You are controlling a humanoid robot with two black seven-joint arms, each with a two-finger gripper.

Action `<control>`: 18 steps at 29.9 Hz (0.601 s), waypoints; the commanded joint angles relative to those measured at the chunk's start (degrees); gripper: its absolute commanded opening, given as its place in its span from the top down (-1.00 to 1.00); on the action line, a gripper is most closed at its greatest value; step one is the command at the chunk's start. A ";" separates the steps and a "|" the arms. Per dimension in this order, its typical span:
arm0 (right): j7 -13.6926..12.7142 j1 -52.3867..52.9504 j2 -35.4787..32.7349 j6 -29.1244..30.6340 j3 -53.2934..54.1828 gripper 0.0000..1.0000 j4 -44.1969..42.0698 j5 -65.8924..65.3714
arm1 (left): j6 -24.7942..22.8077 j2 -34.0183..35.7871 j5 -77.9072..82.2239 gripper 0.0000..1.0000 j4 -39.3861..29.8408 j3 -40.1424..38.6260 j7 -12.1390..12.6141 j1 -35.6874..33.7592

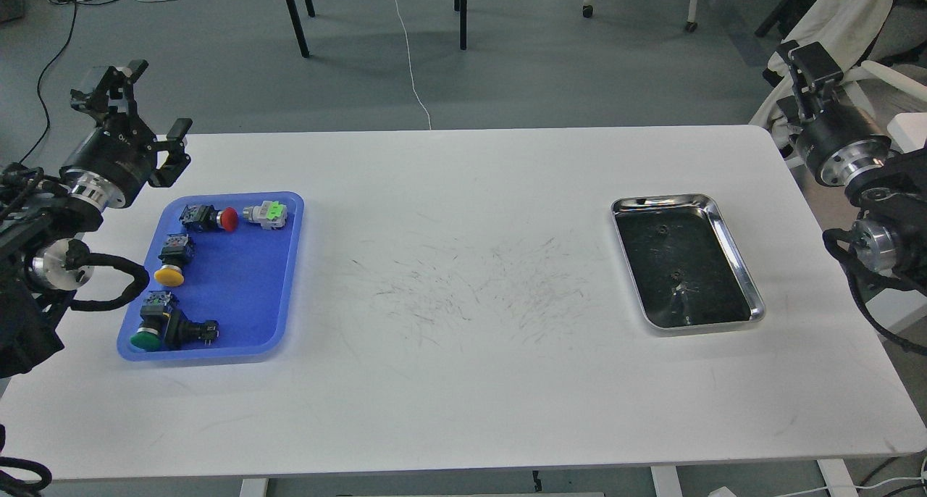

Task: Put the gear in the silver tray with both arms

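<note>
the left tool (pixel 141 113) hovers spread wide, holding nothing, just behind the blue tray (pixel 286 265) of push-button parts (pixel 210 218). the silver tray (pixel 735 254) lies well apart at the counter's (pixel 463 381) right, long axis running away from me, nearer the right tool (pixel 804 66), whose spread i cannot tell.

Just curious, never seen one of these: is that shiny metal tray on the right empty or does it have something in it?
Empty: the silver tray shows only its dark scratched bottom.
</note>
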 commanded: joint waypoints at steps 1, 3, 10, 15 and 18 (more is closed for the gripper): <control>0.01 -0.90 1.14 -0.59 4.18 -0.99 1.73 0.43 | 0.00 -0.31 -1.73 -0.98 -0.25 -1.17 0.74 0.02; 0.01 -0.99 2.10 -0.77 5.94 -0.99 2.43 0.43 | 0.00 -0.84 -3.31 -0.98 -1.04 -2.14 2.67 0.02; 0.01 -0.99 5.01 -2.71 5.77 -0.99 2.87 0.26 | 0.00 -1.46 -4.81 -0.98 -1.31 -2.23 2.85 0.20; 0.01 -2.04 6.85 -2.53 6.82 -0.99 3.31 1.05 | 0.00 -1.54 -5.08 -0.98 -1.66 -2.23 2.85 0.20; 0.01 -2.49 7.55 -1.13 8.05 -0.99 3.84 5.34 | 0.00 -1.54 -5.17 -0.98 -1.75 -2.41 2.85 0.20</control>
